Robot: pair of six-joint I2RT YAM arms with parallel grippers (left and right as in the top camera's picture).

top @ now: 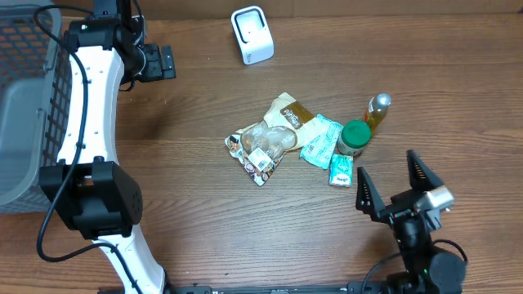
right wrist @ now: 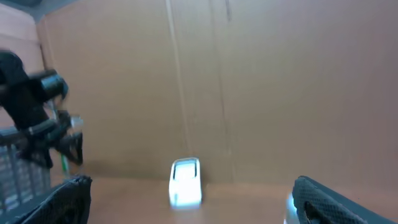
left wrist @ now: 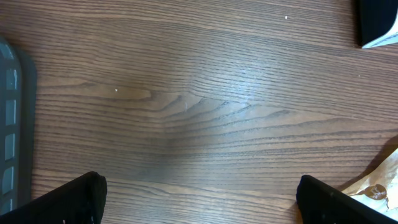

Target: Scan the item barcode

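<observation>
Wood-grain table [top: 188, 204] runs bare from the grey basket [top: 20, 106] at its left edge to the heap of groceries [top: 265, 145] at mid-table, where snack bags, teal packets [top: 320, 140], a green-lidded jar [top: 354, 137] and a small bottle [top: 377, 109] crowd together. I see the white scanner [top: 252, 34] standing apart near the far edge, open wood all round it. Both grippers gape wide and hold nothing: the left gripper [top: 167, 62] over bare wood near the basket, the right gripper [top: 384, 162] near the front edge, just beside the heap.
</observation>
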